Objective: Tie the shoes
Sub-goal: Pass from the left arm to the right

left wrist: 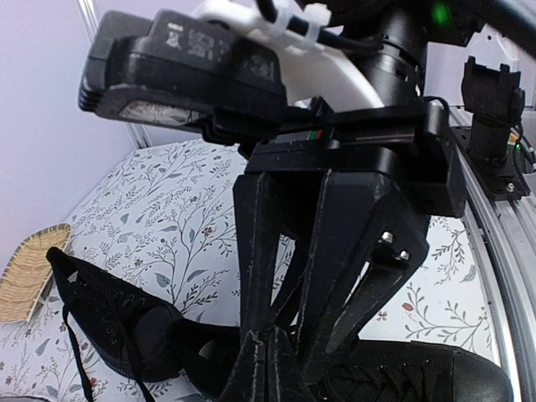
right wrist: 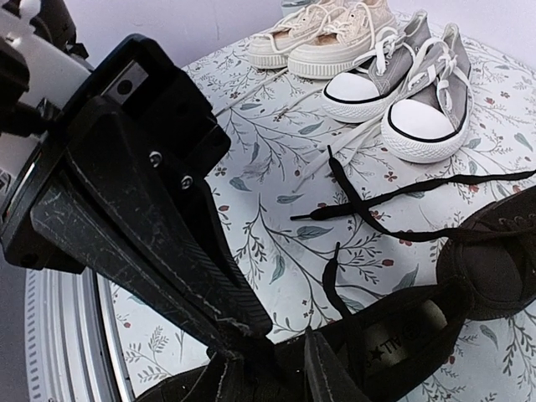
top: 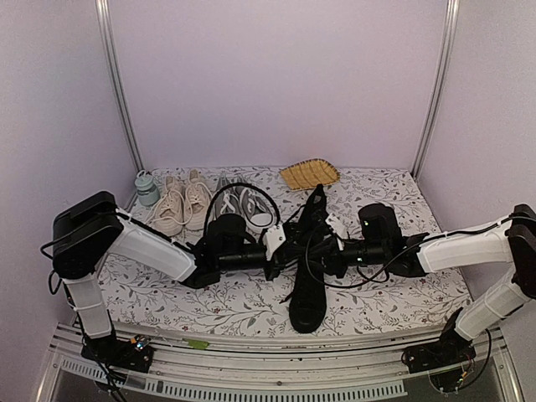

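Lying just beneath both pincers were the black shoes [top: 307, 297], left gripper [left wrist: 266, 362] pinched tight, right gripper [right wrist: 280, 360] state unclear.

shoes [top: 307, 301]: all black, including canvas, laces and soles
beige shoes [top: 182, 203]: cream laces, cream soles
grey shoes [right wrist: 431, 113]: white toe caps, white laces, thin black sole line
table cover [top: 402, 301]: white, grey-green leafy sprigs, small reddish flowers
basket [top: 309, 174]: woven straw yellow
jar [top: 147, 189]: pale blue-green
walls [top: 276, 84]: pale lilac
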Action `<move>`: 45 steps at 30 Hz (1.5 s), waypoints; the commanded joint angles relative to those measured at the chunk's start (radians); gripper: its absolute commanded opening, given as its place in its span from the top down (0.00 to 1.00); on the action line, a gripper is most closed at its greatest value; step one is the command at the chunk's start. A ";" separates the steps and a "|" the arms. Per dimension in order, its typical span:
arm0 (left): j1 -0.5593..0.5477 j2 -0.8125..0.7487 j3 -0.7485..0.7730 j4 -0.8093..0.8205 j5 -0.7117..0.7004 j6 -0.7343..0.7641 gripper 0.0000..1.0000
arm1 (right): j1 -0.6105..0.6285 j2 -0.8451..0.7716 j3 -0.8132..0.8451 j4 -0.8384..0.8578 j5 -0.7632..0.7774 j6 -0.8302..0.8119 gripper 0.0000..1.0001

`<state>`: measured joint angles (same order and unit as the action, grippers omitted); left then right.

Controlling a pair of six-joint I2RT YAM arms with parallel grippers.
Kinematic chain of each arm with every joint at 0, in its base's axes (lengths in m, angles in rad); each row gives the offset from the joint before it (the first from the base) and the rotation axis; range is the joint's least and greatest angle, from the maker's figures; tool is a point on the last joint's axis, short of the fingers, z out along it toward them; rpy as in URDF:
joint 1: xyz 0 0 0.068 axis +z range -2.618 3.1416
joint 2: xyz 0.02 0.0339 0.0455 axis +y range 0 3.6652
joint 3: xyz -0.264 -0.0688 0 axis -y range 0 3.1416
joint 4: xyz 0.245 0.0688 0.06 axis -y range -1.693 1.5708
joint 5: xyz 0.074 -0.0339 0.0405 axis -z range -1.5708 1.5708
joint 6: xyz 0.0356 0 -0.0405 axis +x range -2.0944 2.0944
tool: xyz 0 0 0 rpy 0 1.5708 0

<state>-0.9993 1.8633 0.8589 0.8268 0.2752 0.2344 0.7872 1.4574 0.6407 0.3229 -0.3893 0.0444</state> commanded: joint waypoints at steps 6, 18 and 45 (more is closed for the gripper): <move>0.004 0.026 0.039 -0.001 0.014 -0.009 1.00 | 0.014 0.015 0.027 0.020 0.046 -0.011 1.00; 0.112 -0.135 0.056 -0.382 0.206 0.042 0.29 | 0.014 -0.029 0.006 -0.061 0.107 -0.021 1.00; 0.103 0.153 0.257 -0.624 -0.020 0.339 1.00 | 0.013 -0.019 0.010 -0.060 0.087 -0.027 1.00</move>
<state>-0.8837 2.0724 1.1645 0.1459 0.2779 0.5758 0.7979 1.4487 0.6445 0.2687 -0.3012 0.0212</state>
